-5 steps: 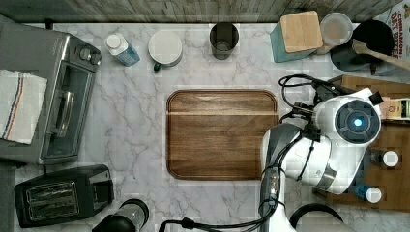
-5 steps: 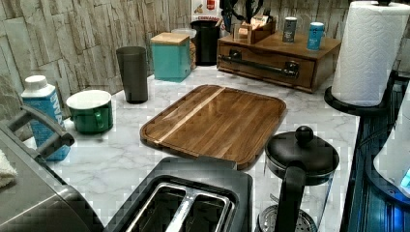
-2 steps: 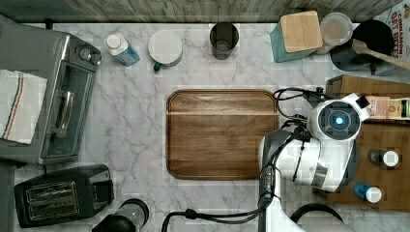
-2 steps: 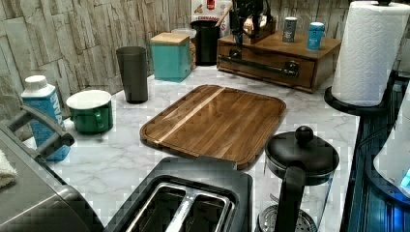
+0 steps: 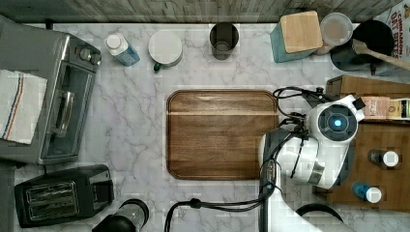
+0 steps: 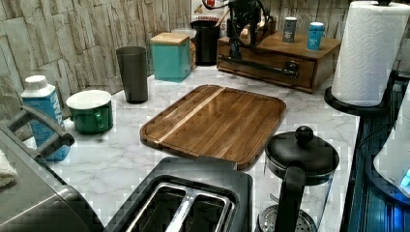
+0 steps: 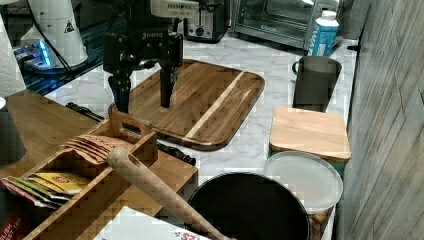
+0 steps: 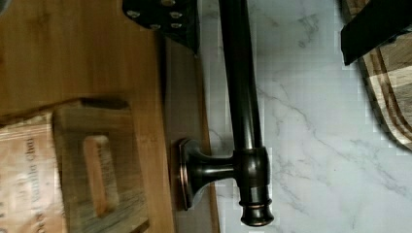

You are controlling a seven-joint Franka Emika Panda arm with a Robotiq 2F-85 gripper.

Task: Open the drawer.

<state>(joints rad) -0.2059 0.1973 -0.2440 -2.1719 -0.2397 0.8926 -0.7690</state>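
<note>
The drawer (image 6: 270,72) is in a low brown wooden box at the back of the counter in the left view. Its front sits flush with the box. A long black bar handle (image 6: 258,64) runs across it, and the handle (image 8: 243,97) shows close up in the wrist view, with its end post by the wood. My gripper (image 7: 142,102) is open just above the handle (image 7: 175,151). One finger (image 8: 165,19) hangs over the drawer's wooden edge, the other finger (image 8: 374,24) over the marble, with the bar between them, untouched. From above, the arm's wrist (image 5: 333,121) covers the spot.
A wooden tray (image 5: 222,135) lies mid-counter beside the drawer. A caddy with tea bags (image 7: 75,170) and two small cans (image 6: 302,31) stand on the drawer box. Around are a paper towel roll (image 6: 370,48), a French press (image 6: 300,169), a toaster (image 5: 63,193) and a toaster oven (image 5: 48,96).
The arm has moved toward the top view's left, out over the drawer's front edge, and the gripper has come lower in the left view. The drawer has not moved.
</note>
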